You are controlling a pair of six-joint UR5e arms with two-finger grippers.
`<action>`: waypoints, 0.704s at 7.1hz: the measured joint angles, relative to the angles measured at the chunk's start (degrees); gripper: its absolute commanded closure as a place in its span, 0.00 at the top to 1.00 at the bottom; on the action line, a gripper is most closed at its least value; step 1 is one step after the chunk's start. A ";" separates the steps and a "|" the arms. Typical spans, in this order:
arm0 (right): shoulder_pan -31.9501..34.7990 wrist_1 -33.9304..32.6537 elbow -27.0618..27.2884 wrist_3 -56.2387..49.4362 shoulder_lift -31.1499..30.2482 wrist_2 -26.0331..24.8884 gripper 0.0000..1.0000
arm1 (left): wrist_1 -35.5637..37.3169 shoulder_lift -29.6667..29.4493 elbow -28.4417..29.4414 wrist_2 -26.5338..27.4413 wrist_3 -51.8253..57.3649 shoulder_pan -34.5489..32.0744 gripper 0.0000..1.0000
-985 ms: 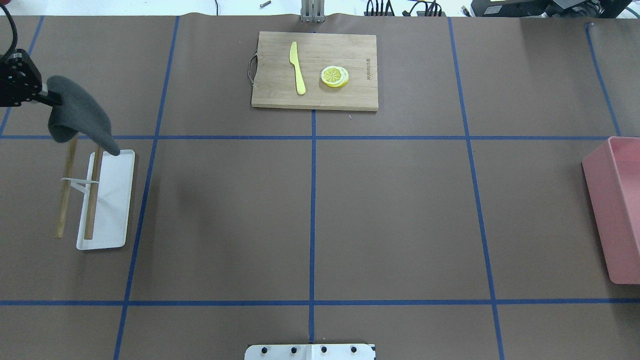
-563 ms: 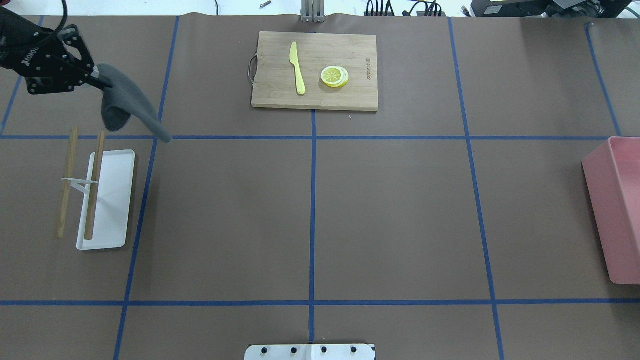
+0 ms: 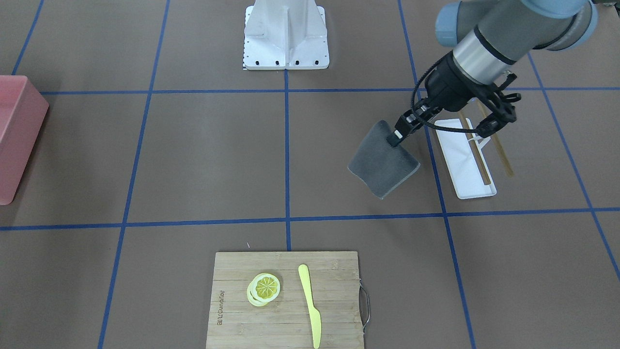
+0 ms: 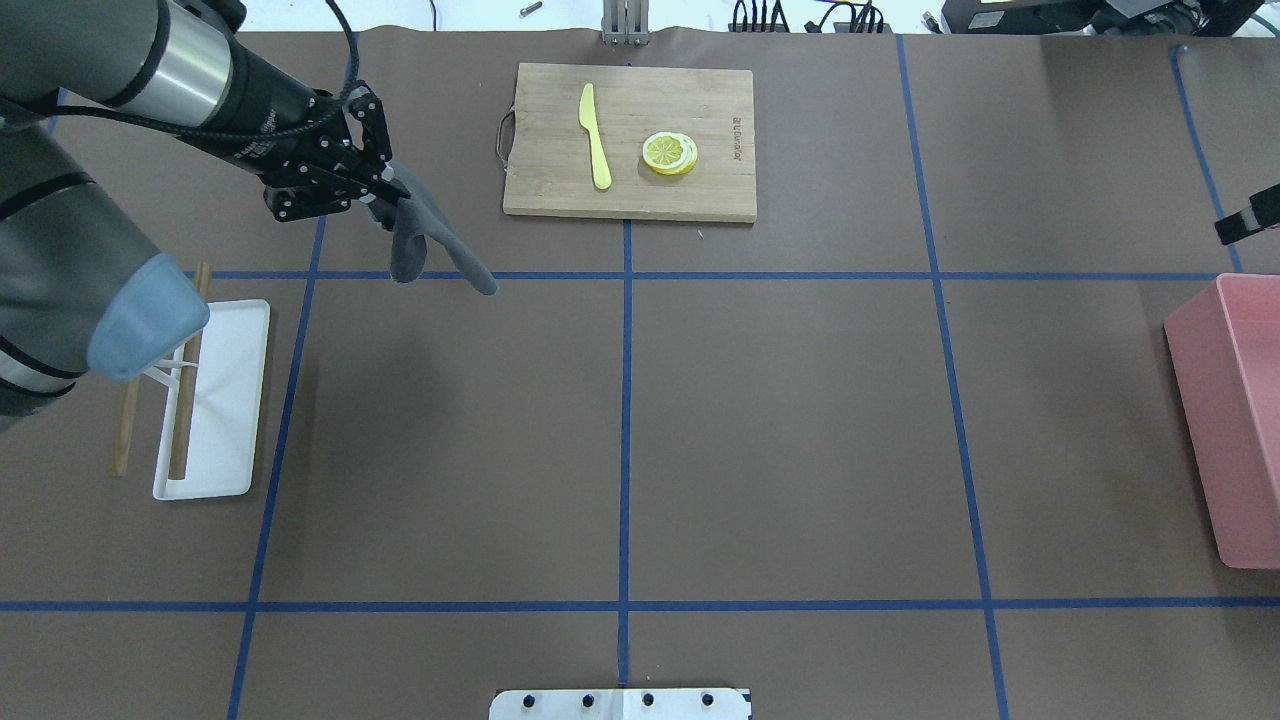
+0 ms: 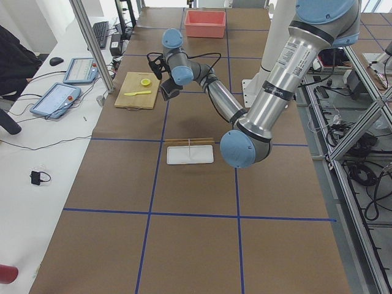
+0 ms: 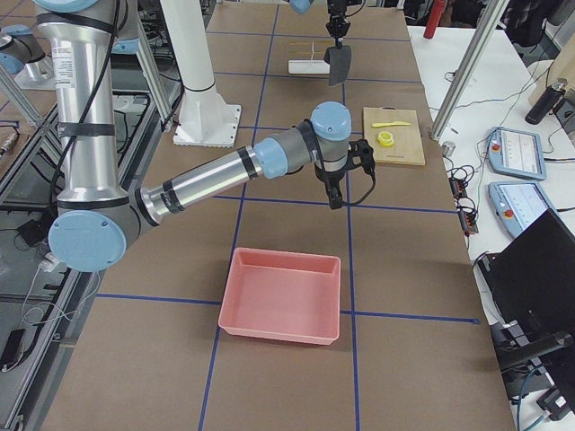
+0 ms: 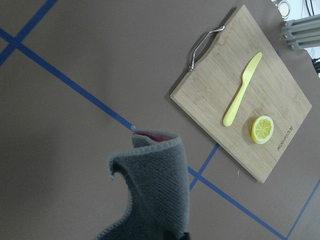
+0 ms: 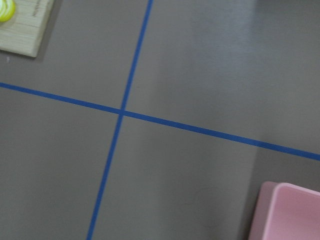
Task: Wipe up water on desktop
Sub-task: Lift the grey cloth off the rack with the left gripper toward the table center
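Since a second ago, the left gripper (image 4: pixel 388 198) has carried the grey cloth (image 4: pixel 412 240) from above the white tray (image 4: pixel 225 400) toward the bamboo cutting board (image 4: pixel 630 140). It is clamped on one edge. The cloth is soft and light and hangs above the desktop (image 4: pixel 800 420); no water is discernible. The right gripper (image 4: pixel 1245 215), near the pink bin (image 4: pixel 1235 420), is empty; I cannot tell whether it is open or closed.

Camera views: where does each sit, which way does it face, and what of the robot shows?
Front-facing: across the desktop, facing the robot's base; left gripper holds grey cloth.
Overhead: behind the base, looking forward, down; left arm at left.
Exterior left: desktop end, looking along it; left arm near.
Exterior right: opposite end; right arm near, pink bin in foreground.
Left wrist: down past the cloth onto cutting board.
Right wrist: down on desktop and bin corner; no robot parts.
Shared: both wrist views catch the cutting board.
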 measured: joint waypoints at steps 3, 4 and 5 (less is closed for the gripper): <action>-8.15 13.92 1.60 1.77 1.62 -1.79 1.00 | 0.59 -6.62 4.12 2.80 -9.32 3.77 0.00; -11.52 18.24 1.65 1.82 3.06 -4.48 1.00 | 2.05 -9.74 5.46 5.04 -12.58 5.70 0.00; -15.11 20.27 1.76 2.08 5.27 -7.71 1.00 | 4.26 -12.52 6.27 7.03 -14.56 7.52 0.00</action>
